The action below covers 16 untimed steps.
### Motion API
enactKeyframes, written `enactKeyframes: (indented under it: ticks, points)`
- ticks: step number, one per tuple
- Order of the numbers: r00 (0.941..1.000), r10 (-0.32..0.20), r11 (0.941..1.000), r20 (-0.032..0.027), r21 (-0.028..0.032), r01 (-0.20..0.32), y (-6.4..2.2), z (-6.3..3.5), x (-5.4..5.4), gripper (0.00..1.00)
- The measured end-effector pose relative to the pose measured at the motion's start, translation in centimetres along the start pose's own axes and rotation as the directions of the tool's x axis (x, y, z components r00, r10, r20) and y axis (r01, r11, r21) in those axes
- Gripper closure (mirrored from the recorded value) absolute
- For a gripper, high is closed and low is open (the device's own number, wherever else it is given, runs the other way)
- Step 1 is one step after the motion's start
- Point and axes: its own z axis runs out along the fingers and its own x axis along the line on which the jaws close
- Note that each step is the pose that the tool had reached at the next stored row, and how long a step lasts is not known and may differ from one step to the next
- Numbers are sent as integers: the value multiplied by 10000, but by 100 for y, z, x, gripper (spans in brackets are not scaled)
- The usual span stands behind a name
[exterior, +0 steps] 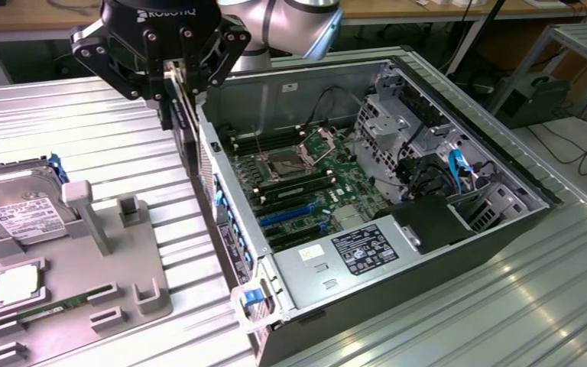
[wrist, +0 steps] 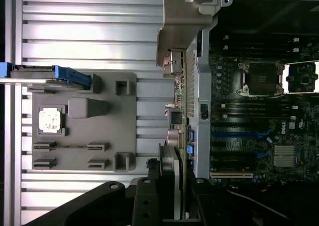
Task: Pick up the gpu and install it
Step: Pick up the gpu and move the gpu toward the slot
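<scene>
Hanging straight down from the claw [exterior: 171,86], the gpu [exterior: 186,149] is clamped tight, long side level, just outside the open computer case [exterior: 263,99], whose slots [exterior: 288,218] lie toward the exterior view's right.

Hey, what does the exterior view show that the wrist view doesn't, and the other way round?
Exterior view adds: the white labelled face of the hard drive, and the blue cables and black sticker inside the computer case.
Wrist view adds: the silver end bracket of the gpu, with the card seen edge-on alongside the case wall.
Both share: the end effector shut on the gpu, the grey fixture and the motherboard.
</scene>
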Motion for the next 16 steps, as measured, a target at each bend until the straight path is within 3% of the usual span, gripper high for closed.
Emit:
enactKeyframes:
  ticks: [16]
  points:
    - [9998,-195,9998,-11,-4,195,-5,7,-284,72]
